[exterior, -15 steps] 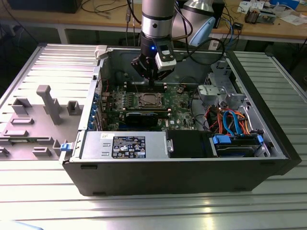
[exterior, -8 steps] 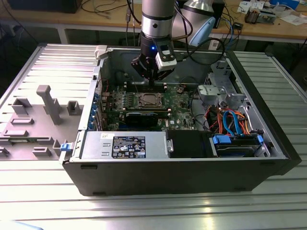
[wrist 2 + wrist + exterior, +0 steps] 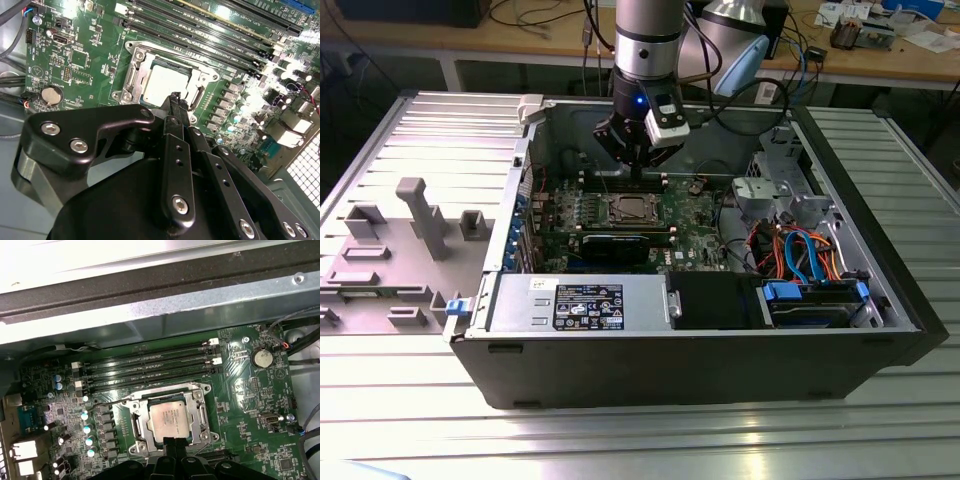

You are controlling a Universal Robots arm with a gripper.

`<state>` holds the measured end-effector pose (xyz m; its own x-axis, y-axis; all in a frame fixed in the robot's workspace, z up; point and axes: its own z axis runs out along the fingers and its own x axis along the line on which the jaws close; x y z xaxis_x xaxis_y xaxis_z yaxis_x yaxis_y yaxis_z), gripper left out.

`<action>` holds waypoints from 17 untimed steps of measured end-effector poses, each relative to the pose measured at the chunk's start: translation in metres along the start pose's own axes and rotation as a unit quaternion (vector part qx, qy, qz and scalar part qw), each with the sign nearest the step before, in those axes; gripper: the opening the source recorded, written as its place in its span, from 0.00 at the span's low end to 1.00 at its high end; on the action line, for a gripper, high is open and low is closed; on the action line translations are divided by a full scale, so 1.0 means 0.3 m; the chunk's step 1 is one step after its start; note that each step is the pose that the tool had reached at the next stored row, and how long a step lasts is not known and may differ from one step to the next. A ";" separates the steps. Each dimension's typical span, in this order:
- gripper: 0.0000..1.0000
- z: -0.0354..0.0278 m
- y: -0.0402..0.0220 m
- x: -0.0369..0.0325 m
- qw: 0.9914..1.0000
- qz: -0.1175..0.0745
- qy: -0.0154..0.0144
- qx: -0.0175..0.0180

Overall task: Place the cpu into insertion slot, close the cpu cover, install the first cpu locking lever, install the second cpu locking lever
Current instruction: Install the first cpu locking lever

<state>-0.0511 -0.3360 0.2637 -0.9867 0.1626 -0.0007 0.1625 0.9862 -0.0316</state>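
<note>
Arm (image 3: 645,30): one, silver-grey wrist section with a black collar, coming straight down from above at the far middle of the scene. Gripper (image 3: 636,160): black, two-fingered, pointing downward, with a pale camera block (image 3: 667,118) fixed to its flank on the exterior view's right. Fingers (image 3: 172,150): long and slim, tips pressed together in both wrist views, nothing held between them.

silver cpu (image 3: 170,421) seated, cpu cover (image 3: 165,396) lying flat
</note>
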 end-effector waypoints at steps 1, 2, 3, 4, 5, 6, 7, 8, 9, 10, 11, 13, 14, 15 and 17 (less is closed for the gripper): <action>0.11 0.000 0.000 0.000 1.000 -0.001 0.000 0.000; 0.11 0.000 0.000 0.000 1.000 -0.002 0.000 0.000; 0.11 0.000 0.000 0.000 1.000 -0.002 0.000 0.000; 0.11 0.000 0.000 0.000 1.000 -0.003 0.000 0.000; 0.11 0.000 0.000 0.000 1.000 -0.003 0.000 0.000; 0.11 0.000 0.000 0.000 1.000 -0.004 0.000 0.000; 0.11 0.000 0.000 0.000 1.000 -0.004 0.000 0.000; 0.11 0.000 0.000 0.000 1.000 -0.005 0.000 0.000; 0.11 0.001 0.000 0.000 1.000 -0.005 0.000 0.000; 0.11 0.001 0.000 0.000 1.000 -0.006 0.000 0.000; 0.11 0.001 0.000 0.000 1.000 -0.006 0.000 0.000; 0.11 0.001 0.000 0.000 1.000 -0.009 0.000 0.000; 0.11 0.001 0.000 0.000 1.000 -0.010 0.000 0.000; 0.11 0.001 0.000 0.000 1.000 -0.010 0.000 0.000; 0.11 0.001 0.000 0.000 1.000 -0.012 0.000 0.000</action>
<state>-0.0511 -0.3360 0.2634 -0.9904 0.1385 -0.0007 0.1385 0.9898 -0.0322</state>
